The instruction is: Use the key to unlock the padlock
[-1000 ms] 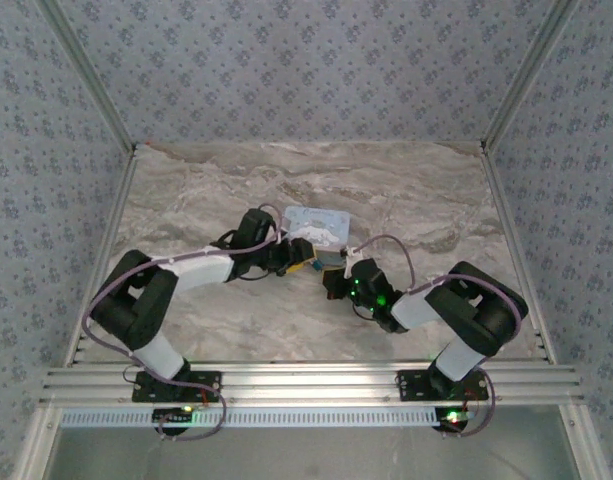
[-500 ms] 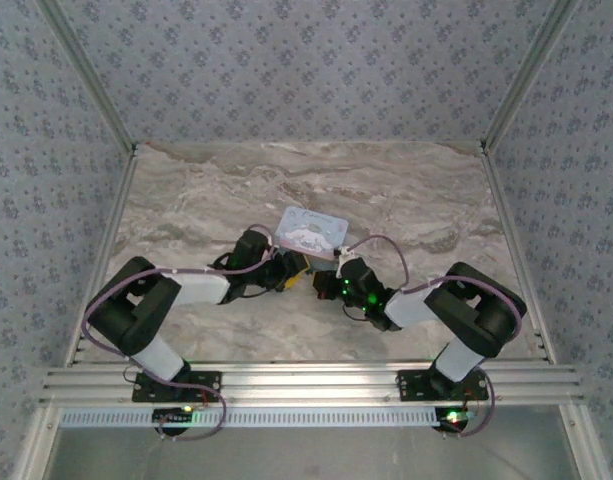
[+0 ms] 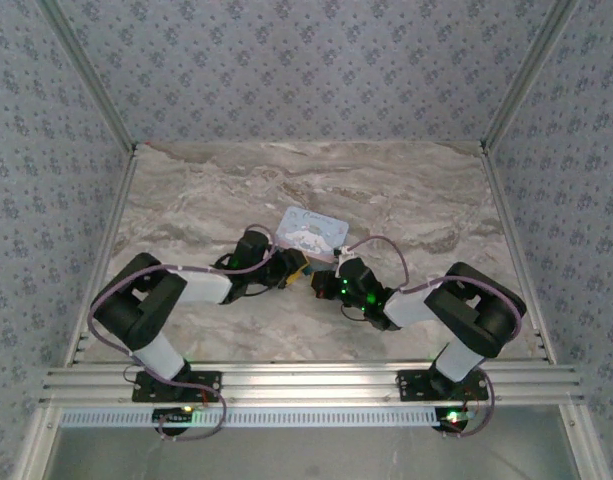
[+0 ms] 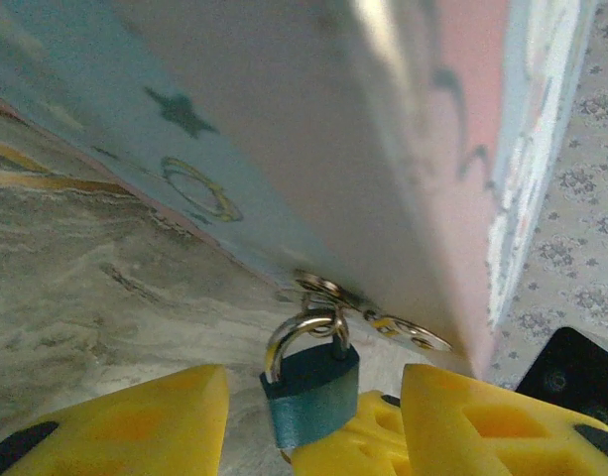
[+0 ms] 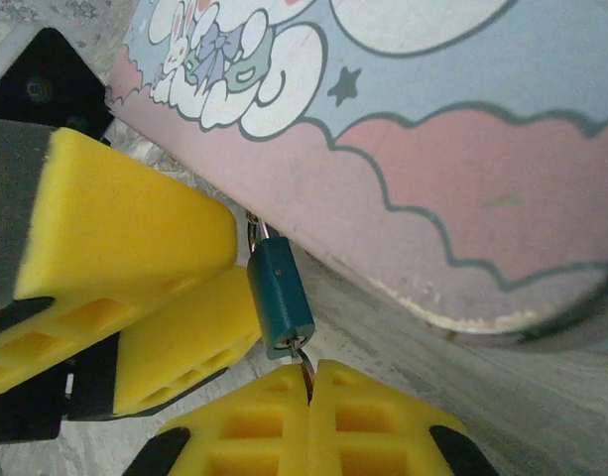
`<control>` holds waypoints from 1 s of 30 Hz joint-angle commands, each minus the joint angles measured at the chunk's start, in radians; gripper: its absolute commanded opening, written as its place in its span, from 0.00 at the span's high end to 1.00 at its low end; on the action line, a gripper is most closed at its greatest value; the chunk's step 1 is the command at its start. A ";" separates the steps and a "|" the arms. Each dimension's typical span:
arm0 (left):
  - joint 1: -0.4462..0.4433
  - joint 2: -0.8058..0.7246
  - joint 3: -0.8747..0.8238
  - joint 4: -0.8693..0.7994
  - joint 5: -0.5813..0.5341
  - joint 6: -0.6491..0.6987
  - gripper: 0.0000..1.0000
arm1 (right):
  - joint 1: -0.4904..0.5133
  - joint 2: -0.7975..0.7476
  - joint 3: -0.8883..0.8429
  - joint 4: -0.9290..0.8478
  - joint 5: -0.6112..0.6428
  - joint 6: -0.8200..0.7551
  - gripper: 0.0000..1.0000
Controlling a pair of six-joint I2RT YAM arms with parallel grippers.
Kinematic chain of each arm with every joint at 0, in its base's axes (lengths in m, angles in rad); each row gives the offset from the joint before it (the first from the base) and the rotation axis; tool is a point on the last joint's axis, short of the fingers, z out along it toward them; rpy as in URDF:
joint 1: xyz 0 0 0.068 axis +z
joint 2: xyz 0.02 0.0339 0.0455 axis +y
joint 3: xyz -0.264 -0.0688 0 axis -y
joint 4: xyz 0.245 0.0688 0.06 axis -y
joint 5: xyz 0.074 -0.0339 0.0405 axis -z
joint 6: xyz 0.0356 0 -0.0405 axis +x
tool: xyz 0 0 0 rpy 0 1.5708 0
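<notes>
Centre of the overhead view: both arms are nose to nose just below the light-blue tin [image 3: 314, 230] on the marble table [image 3: 436, 200]. On the left wrist camera, the padlock [image 4: 308, 385] hangs low in the middle of the frame, its shackle looped through a metal ring [image 4: 321, 290] on the tin's edge. The left gripper [image 4: 313, 377] is spread wide, one yellow finger in each bottom corner, with a gap on both sides of the lock (no contact that I can see there). In the right wrist view, the right gripper [image 5: 311, 375] at the bottom edge has its fingers pressed flat together on a thin sliver of metal, the key [image 5: 303, 355]. The key's tip meets the padlock's underside, mid-frame.
</notes>
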 commanded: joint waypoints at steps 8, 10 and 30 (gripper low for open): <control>-0.023 0.034 -0.003 0.044 -0.009 -0.038 0.60 | 0.011 -0.004 0.035 0.041 -0.017 0.083 1.00; -0.025 0.035 -0.004 0.045 -0.011 -0.039 0.62 | 0.011 -0.004 0.036 0.046 -0.019 0.101 1.00; -0.033 0.046 0.003 0.043 -0.015 -0.039 0.74 | -0.011 -0.069 0.031 0.076 -0.048 0.309 1.00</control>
